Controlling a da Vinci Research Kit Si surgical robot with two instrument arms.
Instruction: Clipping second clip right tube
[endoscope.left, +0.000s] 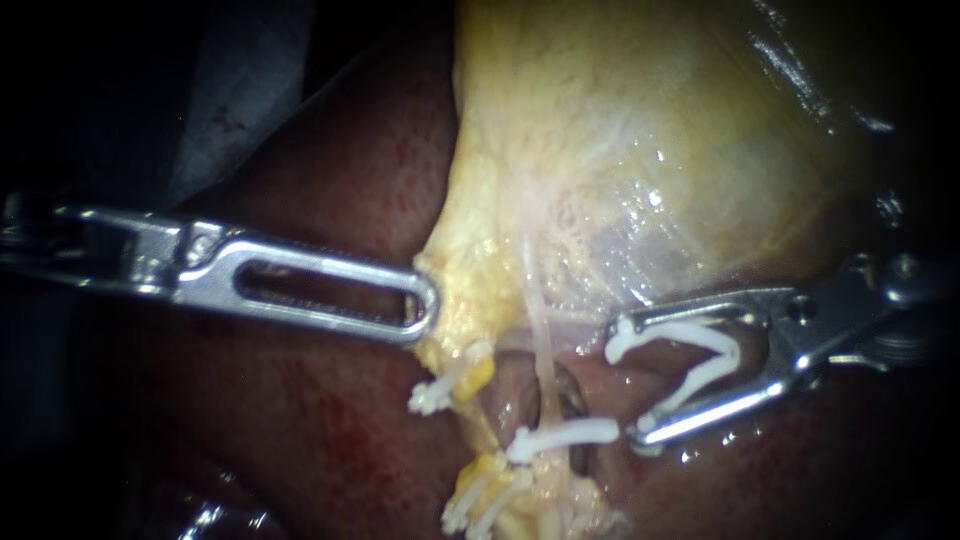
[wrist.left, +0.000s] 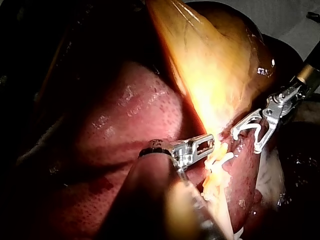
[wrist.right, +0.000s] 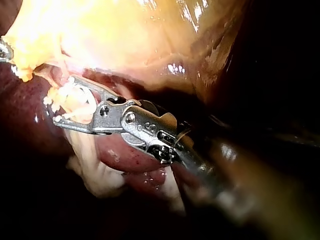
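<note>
My right instrument (endoscope.left: 627, 382) comes in from the right, its jaws wide apart with an open white clip (endoscope.left: 700, 355) seated between them, touching both. Its mouth faces a thin pale tube, the right tube (endoscope.left: 541, 340), and stands just to the tube's right, apart from it. Lower on that tube sits a closed white clip (endoscope.left: 575, 433). My left instrument (endoscope.left: 425, 305) has its slotted jaws shut on the yellow lower edge of the gallbladder (endoscope.left: 620, 150). The left wrist view shows both instruments, left (wrist.left: 210, 142) and right (wrist.left: 246, 141). The right wrist view shows the right instrument (wrist.right: 62, 100) with the clip.
Dark red liver (endoscope.left: 330, 420) lies under and around the tubes. To the left, another yellow tube carries white clips (endoscope.left: 445, 385), and more clips (endoscope.left: 485, 500) sit lower down. A grey drape (endoscope.left: 240, 90) shows at the upper left.
</note>
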